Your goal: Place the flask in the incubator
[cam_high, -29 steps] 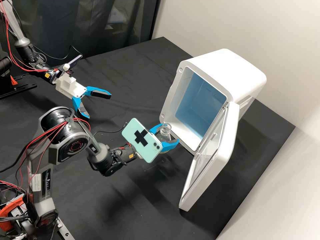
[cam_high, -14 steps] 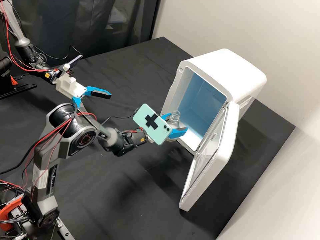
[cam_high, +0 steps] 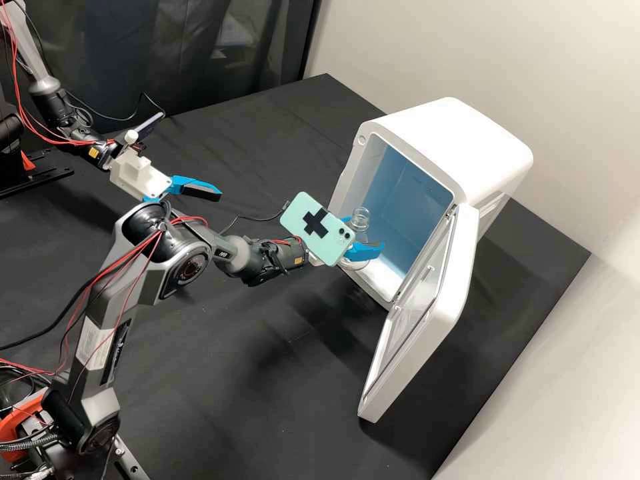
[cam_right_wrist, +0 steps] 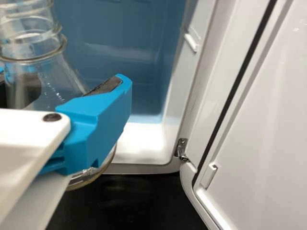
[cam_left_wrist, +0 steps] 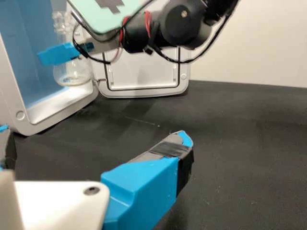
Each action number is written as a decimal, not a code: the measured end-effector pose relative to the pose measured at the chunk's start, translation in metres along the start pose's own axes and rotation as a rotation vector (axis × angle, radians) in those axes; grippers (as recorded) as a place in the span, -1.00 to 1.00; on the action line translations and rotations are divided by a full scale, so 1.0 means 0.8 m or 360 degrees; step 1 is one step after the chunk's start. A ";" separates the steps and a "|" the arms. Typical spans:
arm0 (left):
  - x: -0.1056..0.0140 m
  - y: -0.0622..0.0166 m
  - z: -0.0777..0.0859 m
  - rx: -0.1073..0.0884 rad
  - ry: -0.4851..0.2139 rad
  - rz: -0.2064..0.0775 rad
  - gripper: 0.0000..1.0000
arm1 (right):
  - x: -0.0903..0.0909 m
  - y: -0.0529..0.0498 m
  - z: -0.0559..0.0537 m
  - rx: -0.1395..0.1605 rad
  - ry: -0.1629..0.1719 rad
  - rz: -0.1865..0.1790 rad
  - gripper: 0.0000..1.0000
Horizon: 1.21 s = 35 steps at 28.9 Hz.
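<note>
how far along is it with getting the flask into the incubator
Done: the incubator has its door open, and the flask is off the bench, gripped by the right end effector. In hand: the flask hangs at the opening's lower lip. Left: carry it deeper inside, set it down, release, withdraw. The left end effector hovers open above the bench.

A black bench (cam_high: 280, 400) with a matte top spans the high view from 9 to 4 o'clock. A plain off-white wall (cam_high: 507, 53) stands at 1 o'clock. Dark curtains (cam_high: 200, 47) hang at 11 o'clock. Even light casts soft shadows on the bench.
</note>
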 end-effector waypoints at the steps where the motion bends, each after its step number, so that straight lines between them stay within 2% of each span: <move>1: 0.000 -0.0006 0.001 0.0000 -0.0003 -0.0003 1.00 | 0.002 0.001 0.000 0.0009 -0.0011 0.0008 -1.00; 7: 0.001 -0.0021 0.002 0.0000 -0.0008 -0.0011 1.00 | 0.021 0.003 -0.004 0.0008 -0.0073 0.0017 -1.00; 15: 0.003 -0.0057 0.007 -0.0003 -0.0027 -0.0028 1.00 | 0.048 0.004 -0.009 0.0000 -0.0125 0.0036 -1.00; 23: 0.003 -0.0061 0.008 -0.0001 -0.0033 -0.0029 1.00 | 0.076 0.005 -0.022 -0.0052 -0.0125 -0.0008 -1.00; 27: 0.003 -0.0060 0.008 0.0005 -0.0029 -0.0028 1.00 | 0.086 0.005 -0.026 -0.0050 -0.0141 -0.0027 -1.00; 35: 0.003 -0.0060 0.008 0.0005 -0.0028 -0.0027 1.00 | 0.108 0.010 -0.034 -0.0074 -0.0185 -0.0014 -1.00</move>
